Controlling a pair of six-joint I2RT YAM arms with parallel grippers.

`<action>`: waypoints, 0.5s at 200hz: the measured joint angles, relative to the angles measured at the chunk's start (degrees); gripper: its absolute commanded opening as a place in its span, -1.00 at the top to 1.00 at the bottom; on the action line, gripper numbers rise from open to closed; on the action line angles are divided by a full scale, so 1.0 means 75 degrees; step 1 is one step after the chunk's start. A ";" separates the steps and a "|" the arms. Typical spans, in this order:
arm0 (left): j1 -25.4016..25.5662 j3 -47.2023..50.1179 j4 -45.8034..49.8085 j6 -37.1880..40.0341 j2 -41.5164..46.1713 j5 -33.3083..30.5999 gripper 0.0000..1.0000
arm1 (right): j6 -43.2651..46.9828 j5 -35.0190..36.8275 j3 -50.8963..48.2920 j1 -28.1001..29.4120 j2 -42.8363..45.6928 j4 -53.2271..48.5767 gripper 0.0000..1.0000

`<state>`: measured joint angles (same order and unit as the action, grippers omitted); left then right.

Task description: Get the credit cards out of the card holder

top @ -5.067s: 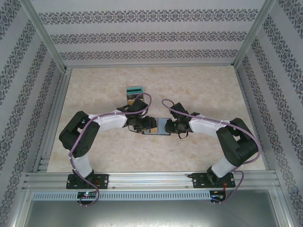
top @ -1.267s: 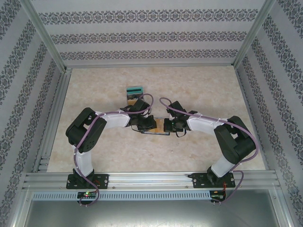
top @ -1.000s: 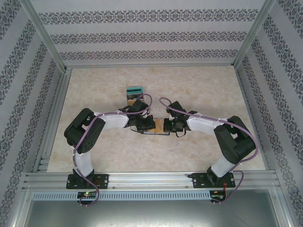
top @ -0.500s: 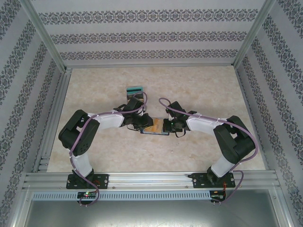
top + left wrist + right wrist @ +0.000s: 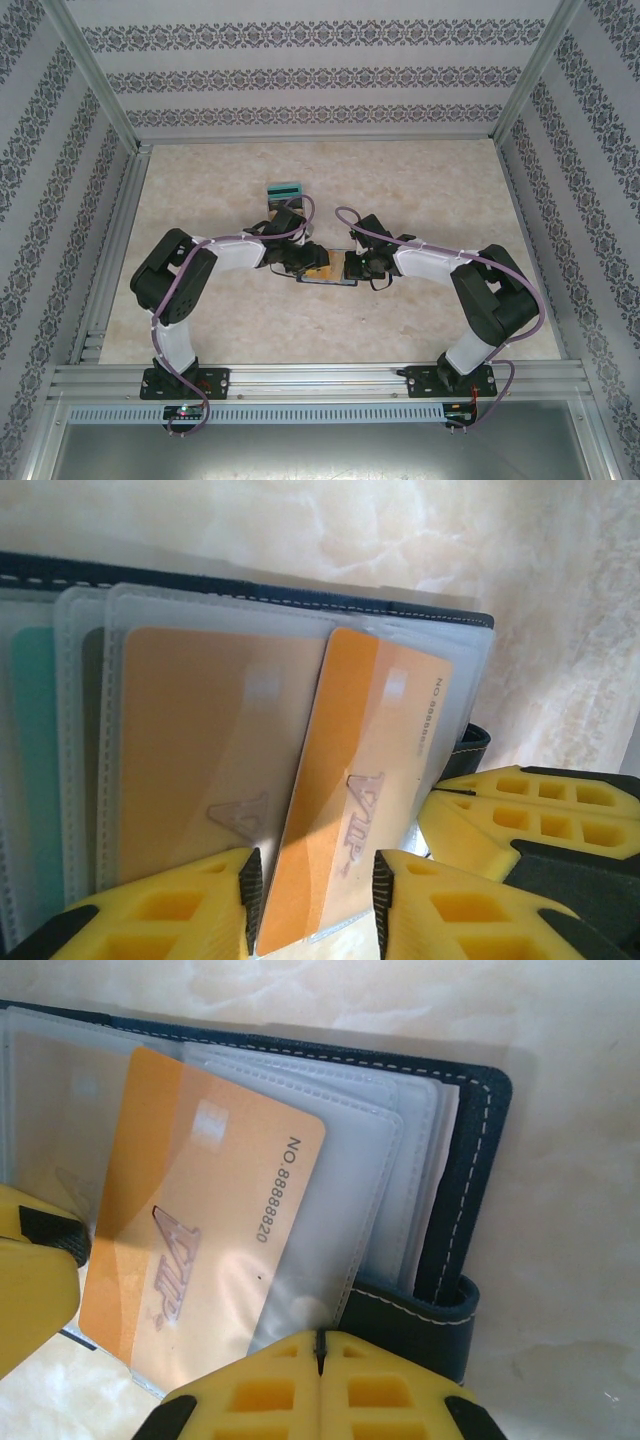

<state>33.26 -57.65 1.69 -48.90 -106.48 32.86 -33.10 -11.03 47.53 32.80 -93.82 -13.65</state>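
Left arm (image 5: 190,280) and right arm (image 5: 480,290) are both folded in toward the middle, elbows out wide, wrists almost facing each other. The left gripper (image 5: 312,900) has its yellow fingers (image 5: 190,910) parted with a clear gap, and the right gripper (image 5: 320,1350) is pressed tight together

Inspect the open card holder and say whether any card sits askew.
Yes. One orange card lies tilted, partly out of its clear sleeve, with its lower end in the gap of the open left tool. The neighbouring orange card sits square in its sleeve inside the card holder.
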 measured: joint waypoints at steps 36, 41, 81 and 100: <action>0.0017 -0.0003 -0.0131 0.0009 -0.0082 0.0140 0.33 | 0.0000 0.0000 0.0000 0.0000 -0.0006 -0.0003 0.87; 0.0017 -0.0003 -0.0152 0.0012 -0.0090 0.0163 0.33 | 0.0000 0.0000 0.0003 0.0000 -0.0012 -0.0003 0.87; 0.0044 -0.0003 -0.0323 0.0035 -0.0175 0.0347 0.37 | 0.0003 0.0000 0.0023 0.0000 -0.0029 -0.0006 0.87; 0.0055 -0.0003 -0.0399 0.0041 -0.0213 0.0411 0.35 | 0.0003 0.0003 0.0029 0.0000 -0.0032 -0.0009 0.87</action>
<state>33.67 -57.67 -1.30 -48.60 -108.07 35.94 -33.08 -11.00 47.75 32.80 -94.06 -13.72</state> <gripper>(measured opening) 0.317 0.068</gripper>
